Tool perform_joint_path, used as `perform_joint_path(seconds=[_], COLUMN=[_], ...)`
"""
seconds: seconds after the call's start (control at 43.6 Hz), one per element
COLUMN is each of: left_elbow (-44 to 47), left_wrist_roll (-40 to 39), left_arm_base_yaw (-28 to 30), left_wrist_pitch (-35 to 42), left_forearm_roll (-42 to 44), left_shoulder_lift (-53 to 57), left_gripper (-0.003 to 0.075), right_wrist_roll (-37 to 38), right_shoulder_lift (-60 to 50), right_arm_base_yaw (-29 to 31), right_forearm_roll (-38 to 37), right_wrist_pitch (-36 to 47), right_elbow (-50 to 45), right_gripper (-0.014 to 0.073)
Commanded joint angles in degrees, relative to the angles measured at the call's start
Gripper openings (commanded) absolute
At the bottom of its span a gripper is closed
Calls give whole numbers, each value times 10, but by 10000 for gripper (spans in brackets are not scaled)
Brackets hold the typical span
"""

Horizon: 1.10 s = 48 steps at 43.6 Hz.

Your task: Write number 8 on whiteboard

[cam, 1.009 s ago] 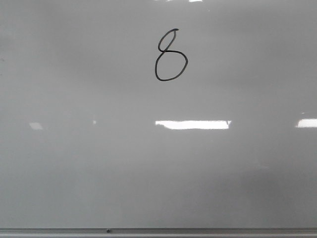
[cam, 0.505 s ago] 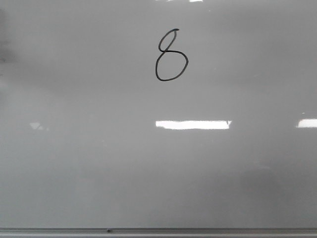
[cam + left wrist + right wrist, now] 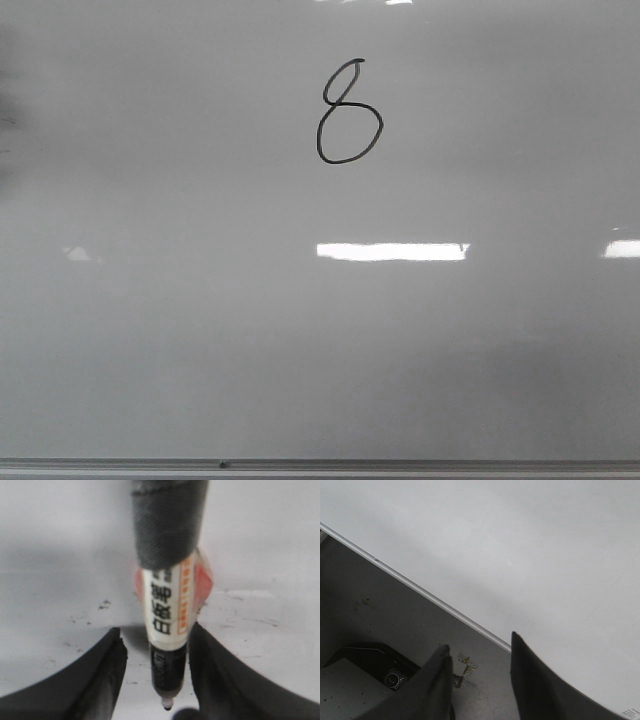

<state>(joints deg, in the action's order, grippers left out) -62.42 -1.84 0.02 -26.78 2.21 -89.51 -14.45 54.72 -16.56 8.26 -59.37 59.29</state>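
Light glare (image 3: pixel 392 251) below the number 8 (image 3: pixel 349 112)

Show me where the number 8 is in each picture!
Front view: the number 8 sits high up, near the middle of the whiteboard.
Left wrist view: not in it; only the marker between the open left gripper fingers.
Right wrist view: not in it.
Shared landmark: the whiteboard, which shows in all three.

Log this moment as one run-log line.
task: black hand-drawn number 8 finished on glossy pale whiteboard | left gripper: open around white-labelled black-tipped marker | right gripper: open, empty
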Motion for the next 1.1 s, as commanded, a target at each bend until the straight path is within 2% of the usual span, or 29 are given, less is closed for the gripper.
perform_joint_path(seconds=[0.0, 0.321, 0.528, 0.734, 0.872, 1.078], left_elbow=[-18, -18, -8, 44, 92, 151], left_wrist_roll=[9, 27, 40, 40, 40, 40], left_arm_base_yaw=[-1, -4, -59, -131, -137, -137], left_wrist_pitch=[26, -51, -92, -115, -141, -161], left_forearm_roll=[0, 3, 3, 3, -13, -15], left_shoulder_lift=[13, 136, 252, 374, 446, 529], left_gripper=[382, 366, 366, 366, 366, 366], right_wrist_roll=[0, 29, 49, 94, 153, 155], right_shoulder_lift=[-6, -73, -135, -186, -212, -222], right_arm_base_yaw=[4, 4, 4, 4, 4, 4], right_forearm_roll=[0, 0, 0, -35, -98, -99], right_wrist_pitch=[31, 37, 57, 75, 64, 56], right_elbow=[15, 4, -52, -103, -112, -112], right_gripper=[308, 308, 308, 308, 308, 308])
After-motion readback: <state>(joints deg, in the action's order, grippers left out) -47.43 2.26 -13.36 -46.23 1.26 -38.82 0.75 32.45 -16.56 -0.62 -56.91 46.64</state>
